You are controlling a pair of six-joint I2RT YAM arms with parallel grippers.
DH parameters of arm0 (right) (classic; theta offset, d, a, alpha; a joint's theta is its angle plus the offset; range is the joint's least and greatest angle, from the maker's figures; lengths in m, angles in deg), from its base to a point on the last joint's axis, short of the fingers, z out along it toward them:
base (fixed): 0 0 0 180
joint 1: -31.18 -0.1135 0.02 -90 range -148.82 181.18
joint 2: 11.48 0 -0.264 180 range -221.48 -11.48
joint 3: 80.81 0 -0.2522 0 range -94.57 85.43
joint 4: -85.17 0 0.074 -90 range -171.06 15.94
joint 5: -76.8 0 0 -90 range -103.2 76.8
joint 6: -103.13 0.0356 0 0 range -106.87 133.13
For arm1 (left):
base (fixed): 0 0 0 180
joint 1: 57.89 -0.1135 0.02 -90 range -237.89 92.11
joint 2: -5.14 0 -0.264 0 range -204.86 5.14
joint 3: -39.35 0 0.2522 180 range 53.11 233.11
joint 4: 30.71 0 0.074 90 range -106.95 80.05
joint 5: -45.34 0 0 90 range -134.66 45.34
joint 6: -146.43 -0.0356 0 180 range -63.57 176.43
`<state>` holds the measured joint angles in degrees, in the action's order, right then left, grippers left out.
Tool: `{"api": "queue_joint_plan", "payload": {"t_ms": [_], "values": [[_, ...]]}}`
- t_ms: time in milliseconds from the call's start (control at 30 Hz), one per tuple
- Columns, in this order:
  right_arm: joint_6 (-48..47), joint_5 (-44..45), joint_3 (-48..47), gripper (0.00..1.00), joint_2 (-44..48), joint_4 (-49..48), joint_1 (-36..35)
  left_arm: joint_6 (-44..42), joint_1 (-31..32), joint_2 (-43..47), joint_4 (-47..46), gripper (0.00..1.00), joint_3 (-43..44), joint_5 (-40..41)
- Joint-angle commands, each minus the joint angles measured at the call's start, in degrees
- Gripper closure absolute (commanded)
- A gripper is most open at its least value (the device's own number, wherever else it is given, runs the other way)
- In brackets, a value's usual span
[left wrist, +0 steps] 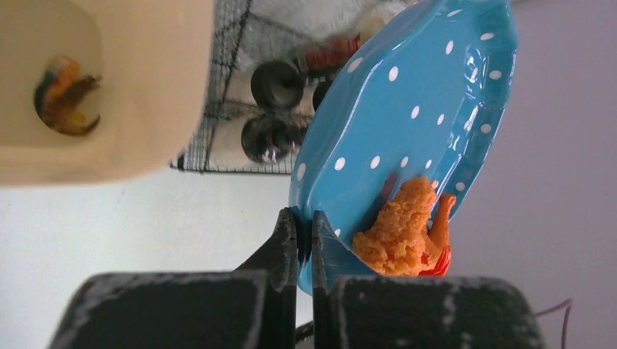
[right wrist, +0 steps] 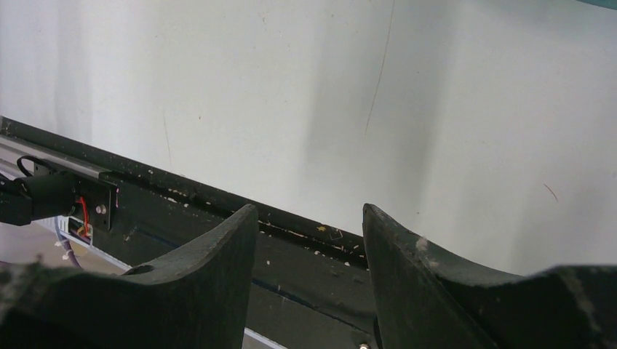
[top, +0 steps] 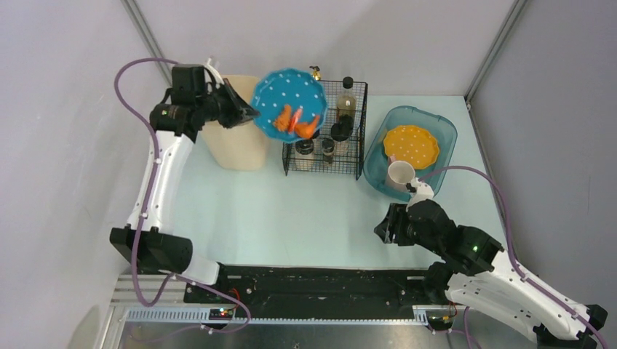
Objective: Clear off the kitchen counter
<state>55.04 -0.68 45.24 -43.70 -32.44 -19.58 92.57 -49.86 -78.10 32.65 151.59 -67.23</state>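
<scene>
My left gripper (top: pixel 247 113) is shut on the rim of a blue white-dotted plate (top: pixel 289 102) and holds it tilted in the air beside the cream bin (top: pixel 234 138). Orange food pieces (top: pixel 295 122) lie on the plate's low side. In the left wrist view the jaws (left wrist: pixel 305 222) pinch the plate (left wrist: pixel 407 109) next to the orange food (left wrist: pixel 400 229); a few food scraps lie inside the bin (left wrist: pixel 145 87). My right gripper (top: pixel 384 231) is open and empty above the pale mint-blue kitchen counter (top: pixel 291 218) near its black front rail (right wrist: pixel 218 200).
A black wire rack (top: pixel 326 131) with bottles and jars stands at the back middle. A translucent teal tub (top: pixel 444 131) at the back right holds an orange plate (top: pixel 412 145) and a white mug (top: pixel 400 174).
</scene>
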Motion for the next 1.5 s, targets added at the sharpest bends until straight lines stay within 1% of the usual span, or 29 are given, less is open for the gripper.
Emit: {"api": "queue_joint_plan", "payload": {"t_ms": [0, 67, 133, 400, 500, 700, 900, 1033, 1167, 1467], "values": [[0.8, 1.5, -0.1, 0.41, -0.2, 0.0, -0.3, 5.0, -5.0, -2.6, -6.4, 1.00, 9.0, -8.3], [0.9, 1.5, -0.1, 0.41, -0.1, 0.3, -0.3, 6.0, -7.2, -4.6, -6.3, 1.00, 11.6, -9.4], [1.0, 1.6, 0.0, 0.41, 0.0, 0.5, -0.4, 6.9, -11.1, -6.1, -6.3, 1.00, 14.6, -10.1], [1.4, 2.0, -0.1, 0.41, 0.6, 1.6, -0.4, 11.3, -19.6, -10.3, -6.3, 1.00, 21.9, -9.9], [1.6, 2.3, -0.1, 0.41, 0.9, 1.9, -0.4, 11.7, -22.0, -11.0, -6.1, 1.00, 23.3, -7.6], [2.6, 2.4, -0.1, 0.41, 1.8, 2.6, -0.5, 10.3, -25.3, -9.9, -5.8, 1.00, 22.7, -1.6], [3.0, 2.4, -0.1, 0.41, 3.0, 3.2, -0.5, 8.4, -27.5, -9.6, -5.8, 1.00, 22.2, 2.7], [3.2, 2.5, -0.1, 0.41, 2.8, 3.2, -0.6, 6.3, -28.0, -9.2, -5.7, 1.00, 21.6, 6.6], [3.3, 2.3, 0.0, 0.41, 2.3, 2.5, -0.6, 3.5, -28.0, -7.8, -5.8, 1.00, 20.1, 12.2], [3.4, 2.2, -0.1, 0.41, 1.6, 2.3, -0.7, -2.9, -26.7, -5.8, -5.8, 1.00, 17.7, 19.9]]}}
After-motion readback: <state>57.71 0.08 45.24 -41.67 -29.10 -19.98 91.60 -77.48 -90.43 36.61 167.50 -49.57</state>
